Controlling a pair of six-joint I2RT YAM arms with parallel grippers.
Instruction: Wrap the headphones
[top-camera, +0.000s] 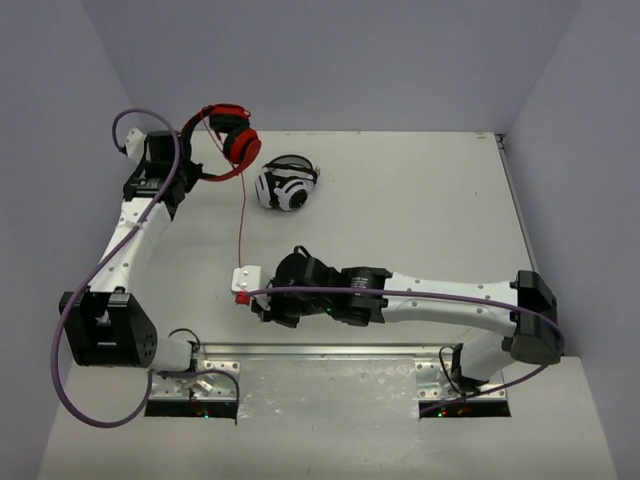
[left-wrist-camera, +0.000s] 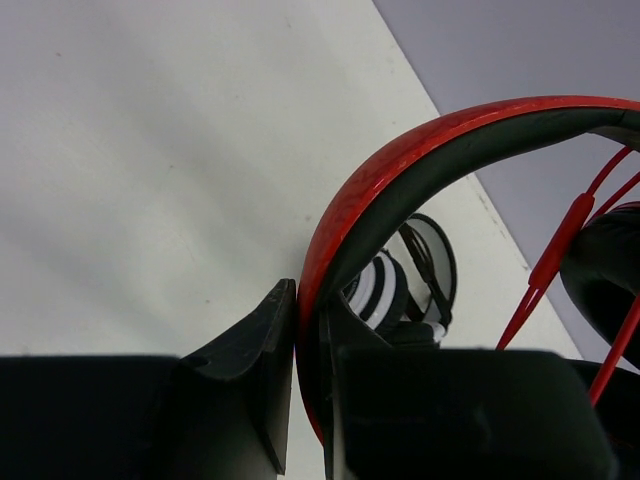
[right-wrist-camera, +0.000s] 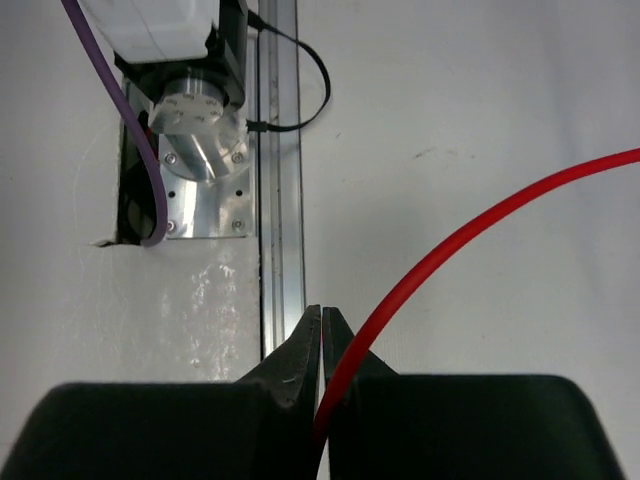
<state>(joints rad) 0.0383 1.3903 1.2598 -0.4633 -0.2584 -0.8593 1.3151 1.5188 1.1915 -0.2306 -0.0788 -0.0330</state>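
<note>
The red headphones (top-camera: 232, 138) hang lifted at the far left, held by the headband. My left gripper (top-camera: 196, 170) is shut on the red headband (left-wrist-camera: 420, 150), which is pinched between the jaws in the left wrist view, where the gripper (left-wrist-camera: 310, 325) fills the bottom. The thin red cable (top-camera: 241, 215) runs from the ear cups down to my right gripper (top-camera: 246, 286), low near the table front. In the right wrist view that gripper (right-wrist-camera: 322, 322) is shut on the cable (right-wrist-camera: 480, 215), which arcs off to the right.
White-and-black striped headphones (top-camera: 286, 186) lie on the table just right of the red ones, and show behind the headband in the left wrist view (left-wrist-camera: 385, 285). The left arm's metal base mount (right-wrist-camera: 195, 120) and rail lie just beyond my right gripper. Grey walls enclose the table.
</note>
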